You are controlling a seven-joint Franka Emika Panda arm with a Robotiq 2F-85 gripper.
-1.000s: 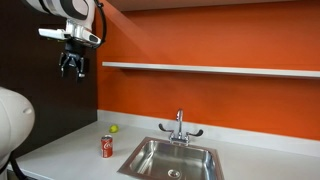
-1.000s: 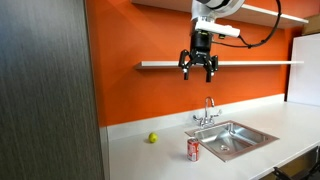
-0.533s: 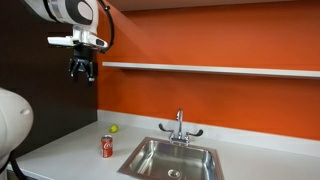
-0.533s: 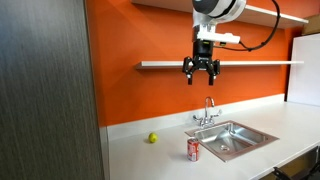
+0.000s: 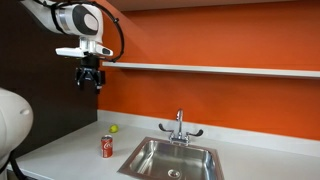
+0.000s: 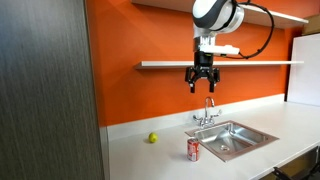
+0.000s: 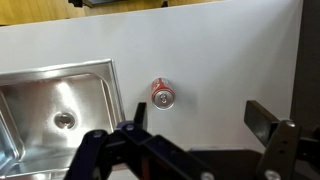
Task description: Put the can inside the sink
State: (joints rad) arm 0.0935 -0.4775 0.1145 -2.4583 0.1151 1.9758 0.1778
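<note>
A small red can [image 5: 107, 146] with a silvery top stands upright on the white counter just beside the sink's rim [image 5: 138, 152]; it also shows in the other exterior view [image 6: 194, 150] and from above in the wrist view [image 7: 162, 94]. The stainless-steel sink [image 6: 238, 135] has a drain hole [image 7: 64, 120] and a chrome faucet [image 5: 179, 126]. My gripper [image 5: 90, 82] hangs high above the counter, well above the can, with its fingers apart and empty [image 6: 201, 87]. In the wrist view the open jaws [image 7: 195, 130] frame bare counter below the can.
A small yellow-green ball [image 6: 153, 138] lies on the counter by the orange wall [image 5: 113, 128]. A long shelf [image 5: 210, 70] runs along the wall at the gripper's height. A dark panel [image 6: 45, 90] stands at the counter's end.
The gripper has moved lower and sideways toward the sink side, staying open. The can, ball and sink have not moved.
</note>
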